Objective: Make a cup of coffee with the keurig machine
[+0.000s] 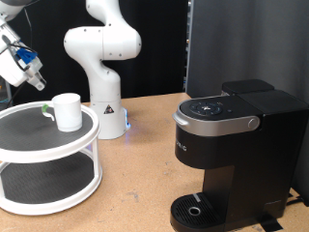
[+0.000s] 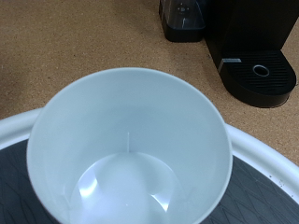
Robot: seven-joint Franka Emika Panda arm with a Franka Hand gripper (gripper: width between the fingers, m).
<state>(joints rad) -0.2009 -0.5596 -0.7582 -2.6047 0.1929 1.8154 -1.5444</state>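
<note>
The white cup (image 1: 68, 111) stands upright and empty on the top shelf of a white two-tier round rack (image 1: 19, 130), at the exterior view's left. Its handle with a green mark points to the exterior view's left. My gripper (image 1: 34, 75) hangs above and to the left of the cup, apart from it and holding nothing. In the wrist view the cup (image 2: 131, 149) fills the frame, seen from above, and my fingers do not show. The black keurig machine (image 1: 232, 145) stands at the exterior view's right with its lid down, and it also shows in the wrist view (image 2: 257, 42).
The white robot arm base (image 1: 104, 106) stands behind the rack on the wooden table. The machine's round drip tray (image 1: 198, 208) has nothing on it. A black panel (image 1: 246, 43) rises behind the machine. A small dark object (image 2: 182, 19) sits beside the machine.
</note>
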